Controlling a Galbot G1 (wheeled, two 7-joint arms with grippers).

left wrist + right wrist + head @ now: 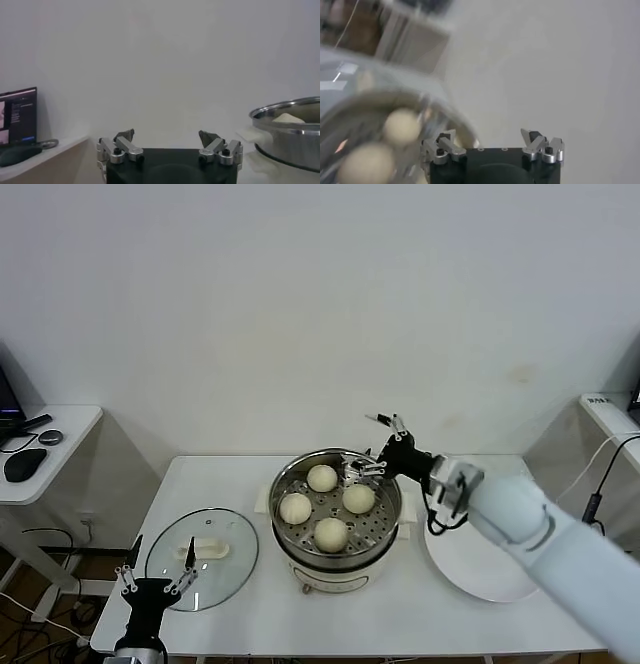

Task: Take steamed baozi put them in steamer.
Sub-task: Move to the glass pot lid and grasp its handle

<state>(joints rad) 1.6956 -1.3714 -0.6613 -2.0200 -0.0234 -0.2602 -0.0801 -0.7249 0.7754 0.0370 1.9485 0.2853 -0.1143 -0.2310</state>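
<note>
While no readable label shows, four baozi sit in the steamer, right end effector released above its far rim, left end effector released at the desk's near-left corner.

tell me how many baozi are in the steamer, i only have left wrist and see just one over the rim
Observer: Four baozi sit on the perforated tray of the steamer.
Operator: where is the right gripper
Observer: The right gripper is open and empty, over the steamer's far right rim.
Operator: any baozi left on the plate
Observer: None; the white plate to the steamer's right is bare.
Operator: and the lid
Observer: The glass lid lies flat on the table left of the steamer, with the open left gripper at its near edge.
</note>
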